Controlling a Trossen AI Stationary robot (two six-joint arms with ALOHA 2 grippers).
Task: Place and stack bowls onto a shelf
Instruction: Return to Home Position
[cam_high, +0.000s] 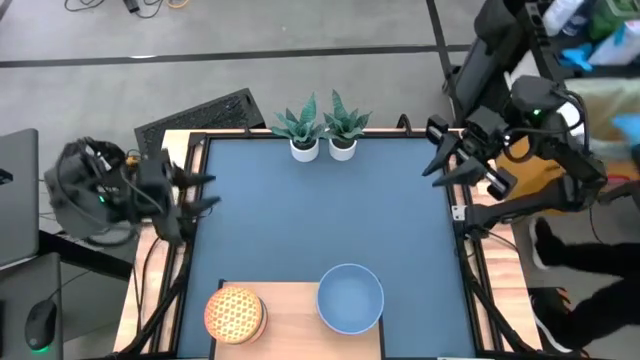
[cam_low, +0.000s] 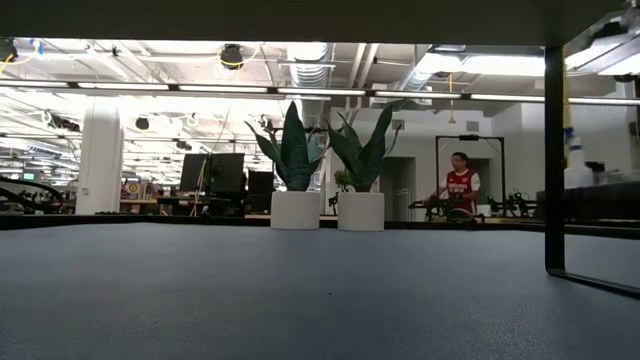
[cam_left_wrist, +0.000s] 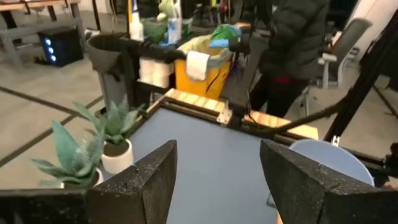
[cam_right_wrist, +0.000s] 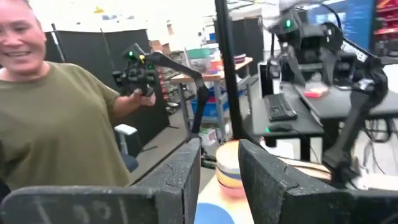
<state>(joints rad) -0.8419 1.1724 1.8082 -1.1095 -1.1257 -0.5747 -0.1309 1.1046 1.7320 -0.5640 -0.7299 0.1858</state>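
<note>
I see an open-plan office: ceiling strip lights (cam_low: 200, 90), a white column (cam_low: 100, 160), dark monitors (cam_low: 225, 172), grey floor (cam_high: 300, 25).

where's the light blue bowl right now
In the high view, the light blue bowl sits on the pale wooden shelf at the picture's bottom edge, just right of the yellow-orange patterned bowl and not touching it.

No writing can be read anywhere. A small colourful sign (cam_low: 131, 188) at nine o'clock, beyond the table (cam_low: 300, 300), is too small to make out, and pale marks on the right gripper (cam_right_wrist: 219, 155) form no legible characters.
</note>
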